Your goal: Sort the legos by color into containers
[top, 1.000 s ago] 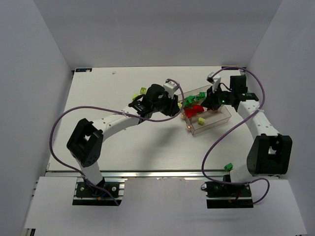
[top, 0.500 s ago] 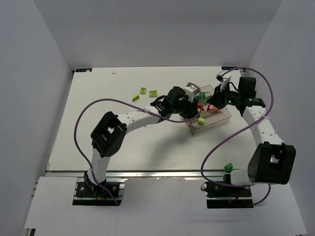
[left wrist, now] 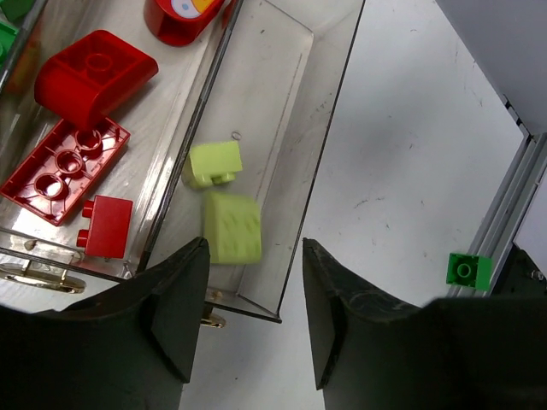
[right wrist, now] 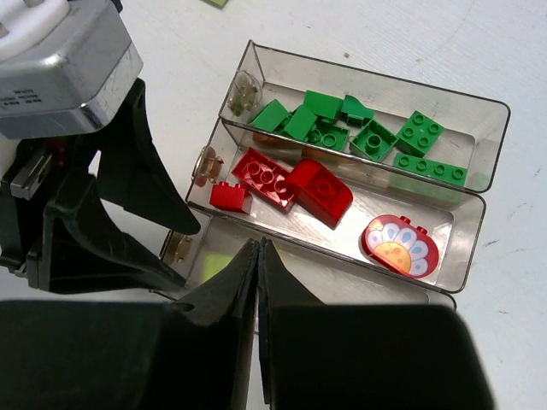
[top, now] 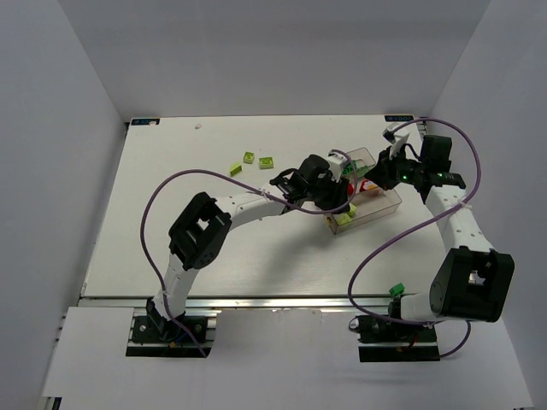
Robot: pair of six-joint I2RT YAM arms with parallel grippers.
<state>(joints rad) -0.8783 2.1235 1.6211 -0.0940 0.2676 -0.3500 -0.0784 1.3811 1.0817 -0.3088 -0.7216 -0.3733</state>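
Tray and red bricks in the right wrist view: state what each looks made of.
Tray: seemingly clear smoky hard plastic, glossy; the table shows through its walls, rims catch glare. Red bricks: apparently moulded opaque plastic, smooth and shiny, with highlights on the studs.
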